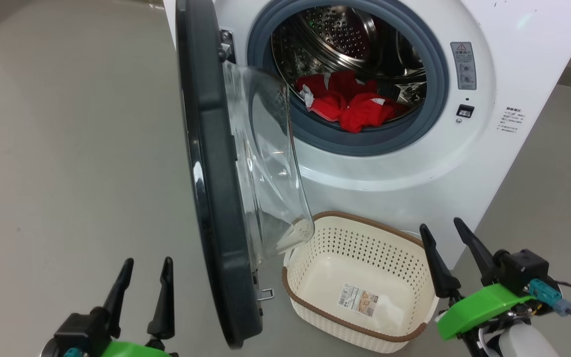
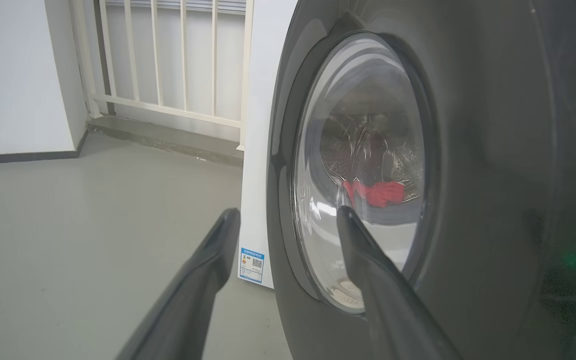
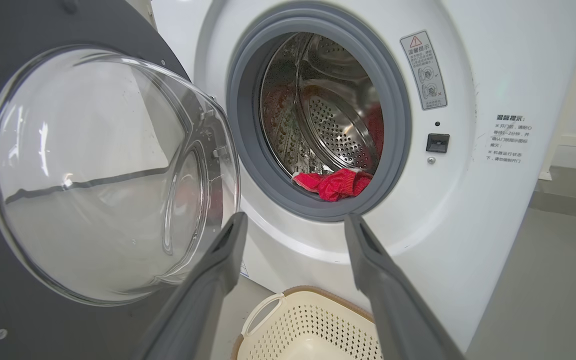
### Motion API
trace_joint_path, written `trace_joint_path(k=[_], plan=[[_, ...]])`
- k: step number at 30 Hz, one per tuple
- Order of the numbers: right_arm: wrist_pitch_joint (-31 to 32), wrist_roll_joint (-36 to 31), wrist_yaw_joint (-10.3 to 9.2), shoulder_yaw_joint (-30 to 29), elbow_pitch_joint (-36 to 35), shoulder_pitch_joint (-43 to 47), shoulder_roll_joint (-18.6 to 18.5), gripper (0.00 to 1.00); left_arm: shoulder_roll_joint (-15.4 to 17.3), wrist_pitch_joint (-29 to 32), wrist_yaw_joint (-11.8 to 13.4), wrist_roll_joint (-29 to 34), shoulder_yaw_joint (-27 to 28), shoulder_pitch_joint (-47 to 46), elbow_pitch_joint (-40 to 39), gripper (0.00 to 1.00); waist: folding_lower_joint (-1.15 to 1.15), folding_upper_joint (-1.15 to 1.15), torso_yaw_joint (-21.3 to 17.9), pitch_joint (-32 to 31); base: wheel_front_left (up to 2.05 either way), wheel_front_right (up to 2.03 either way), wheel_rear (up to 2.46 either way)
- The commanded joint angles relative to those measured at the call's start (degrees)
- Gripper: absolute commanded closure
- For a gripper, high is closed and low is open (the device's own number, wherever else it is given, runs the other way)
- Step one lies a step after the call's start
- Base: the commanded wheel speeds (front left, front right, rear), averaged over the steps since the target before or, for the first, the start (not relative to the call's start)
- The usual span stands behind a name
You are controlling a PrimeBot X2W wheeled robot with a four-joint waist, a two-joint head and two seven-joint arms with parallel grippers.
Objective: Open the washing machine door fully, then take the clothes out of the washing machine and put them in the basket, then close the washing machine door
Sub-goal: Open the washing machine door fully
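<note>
The washing machine (image 1: 414, 163) stands ahead with its door (image 1: 216, 198) swung out about edge-on to me, glass bowl (image 1: 270, 163) bulging toward the drum. Red clothes (image 1: 350, 101) lie at the drum's front lip, also red in the right wrist view (image 3: 335, 182). The cream basket (image 1: 360, 282) sits on the floor below the opening with nothing inside but its label. My left gripper (image 1: 146, 265) is open, low and left of the door's outer face (image 2: 493, 175). My right gripper (image 1: 441, 230) is open beside the basket's right rim, nothing between its fingers.
Grey floor (image 1: 67, 148) spreads wide to the left of the door. A white railing (image 2: 168, 60) and wall stand behind the machine's left side. The door's latch hook (image 1: 265, 293) sticks out near the basket's left corner.
</note>
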Motion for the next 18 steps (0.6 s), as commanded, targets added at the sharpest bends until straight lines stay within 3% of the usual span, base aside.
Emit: trace_joint_path(k=[1, 18], plan=[[-0.52, -0.74, 0.28, 0.64, -1.60, -0.05, 0.19, 0.00, 0.73, -0.45, 0.36, 0.24, 1.81, -0.75, -1.64, 0.00, 0.00, 0.00, 0.00, -0.08, 0.00, 0.00, 0.00], [-0.52, -1.67, 0.28, -0.19, -1.02, 1.91, 1.21, 0.00, 0.73, -0.45, 0.01, 0.93, 2.28, -0.49, -1.00, 0.00, 0.00, 0.00, -0.16, -0.35, 0.00, 0.00, 0.00]])
